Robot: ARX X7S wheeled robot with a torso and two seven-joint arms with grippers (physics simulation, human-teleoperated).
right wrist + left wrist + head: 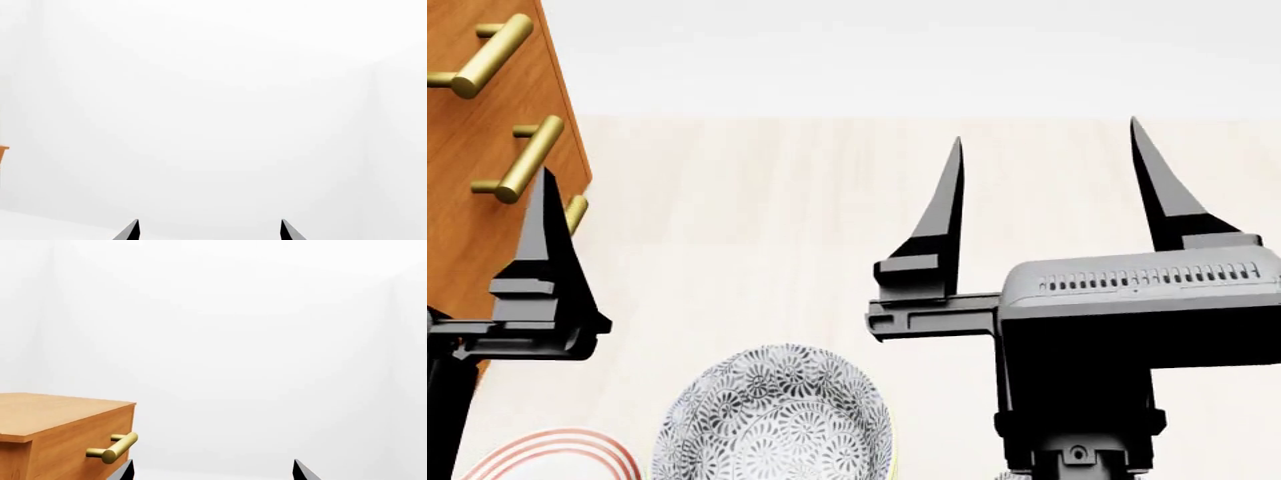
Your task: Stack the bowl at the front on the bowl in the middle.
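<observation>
A grey flower-patterned bowl [777, 420] sits on the pale tabletop at the lower edge of the head view. A white bowl with red rings [554, 458] lies to its left, mostly cut off. Which one is the front bowl and which the middle bowl cannot be told from here. My right gripper [1044, 150] [209, 230] hovers open and empty, above and to the right of the patterned bowl. My left gripper [210, 470] is also open and empty; only one of its fingers [547, 230] shows in the head view, above the red-ringed bowl.
A wooden cabinet [487, 150] [60, 435] with brass bar handles [521, 160] [113, 449] stands at the left, close to my left gripper. The pale wooden table [761, 230] stretches ahead towards a white wall.
</observation>
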